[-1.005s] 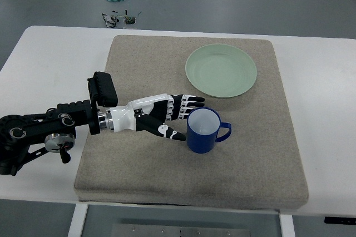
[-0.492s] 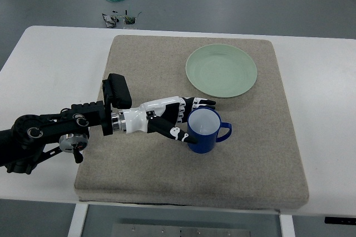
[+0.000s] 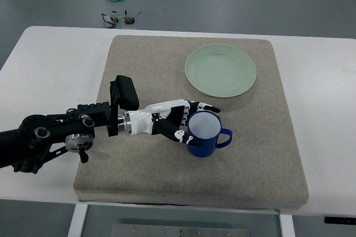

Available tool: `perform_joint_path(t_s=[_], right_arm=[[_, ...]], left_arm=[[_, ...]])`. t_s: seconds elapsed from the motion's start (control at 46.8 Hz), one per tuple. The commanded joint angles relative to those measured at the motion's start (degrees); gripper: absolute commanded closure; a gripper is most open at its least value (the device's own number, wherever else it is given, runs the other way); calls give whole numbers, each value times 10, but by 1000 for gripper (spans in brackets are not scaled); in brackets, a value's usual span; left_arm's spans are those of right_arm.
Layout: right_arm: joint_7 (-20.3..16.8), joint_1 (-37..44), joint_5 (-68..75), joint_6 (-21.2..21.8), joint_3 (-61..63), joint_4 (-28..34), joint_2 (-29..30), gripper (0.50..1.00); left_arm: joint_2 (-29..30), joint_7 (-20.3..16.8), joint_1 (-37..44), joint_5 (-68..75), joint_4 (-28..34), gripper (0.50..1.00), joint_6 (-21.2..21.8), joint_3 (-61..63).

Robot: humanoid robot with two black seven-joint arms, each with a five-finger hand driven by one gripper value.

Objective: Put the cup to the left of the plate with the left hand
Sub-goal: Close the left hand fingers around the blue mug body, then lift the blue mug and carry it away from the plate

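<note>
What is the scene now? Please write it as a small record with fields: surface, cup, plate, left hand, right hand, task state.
surface: white table with a beige mat on it
cup: blue mug, upright, handle pointing right, on the mat
plate: pale green plate, empty, behind the mug on the mat
left hand: left hand at the mug's left side, fingers around it
right hand: not in view
task state: mug in front of the plate, not yet to its left
</note>
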Motion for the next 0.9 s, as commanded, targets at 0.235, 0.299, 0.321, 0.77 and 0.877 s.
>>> perform_joint_path(t_s=[0.235, 0.299, 0.321, 0.77, 0.877], right_arm=[[0, 0, 0, 0, 0, 0, 0, 566], [0, 0, 0, 0, 0, 0, 0, 566], [0, 0, 0, 0, 0, 0, 0, 566], [0, 0, 0, 0, 0, 0, 0, 566], [0, 0, 0, 0, 0, 0, 0, 566]], left_arm=[[-9, 0, -4, 0, 13, 806, 2, -1], [-9, 0, -4, 0, 16, 838, 2, -1], [-9, 0, -4, 0, 16, 846, 3, -2], [-6, 0, -10, -1, 34, 902, 32, -73], [-1, 0, -10, -1, 50, 902, 61, -96]])
